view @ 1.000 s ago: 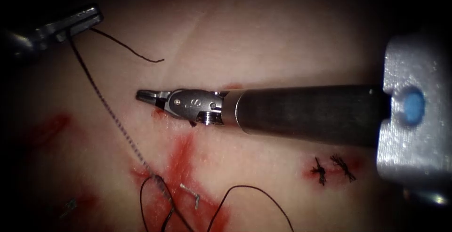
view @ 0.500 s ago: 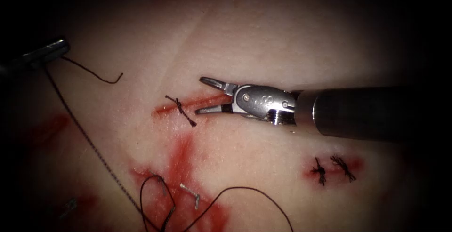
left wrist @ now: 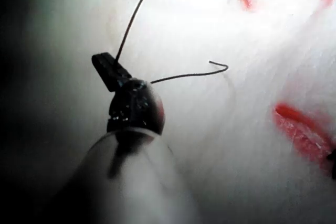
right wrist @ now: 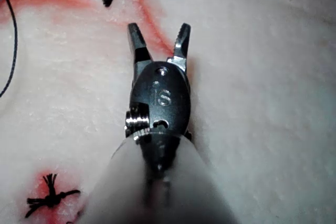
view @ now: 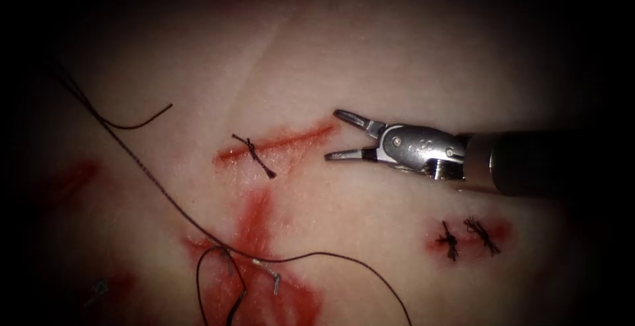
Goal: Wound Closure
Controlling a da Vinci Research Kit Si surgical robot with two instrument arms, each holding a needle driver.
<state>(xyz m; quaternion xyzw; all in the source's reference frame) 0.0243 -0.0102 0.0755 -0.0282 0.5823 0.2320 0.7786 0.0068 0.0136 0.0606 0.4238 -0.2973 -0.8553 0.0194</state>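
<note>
1. Endoscope view: the needle (view: 267, 273) lies loose on the red fluid (view: 254, 223), thread (view: 152, 180) crossing it.
2. My right tool (view: 338, 135) hovers with jaws spread, holding nothing, right of the cut (view: 284, 142) and its knotted stitch (view: 254, 155).
3. My left tool (left wrist: 107, 69) clamps the thread.

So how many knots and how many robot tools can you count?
Knots: 3, with one on the cut and two to its right
Tools: 2. The right end effector is open and holds nothing. The left end effector is shut on the thread.
Total: 5
</note>
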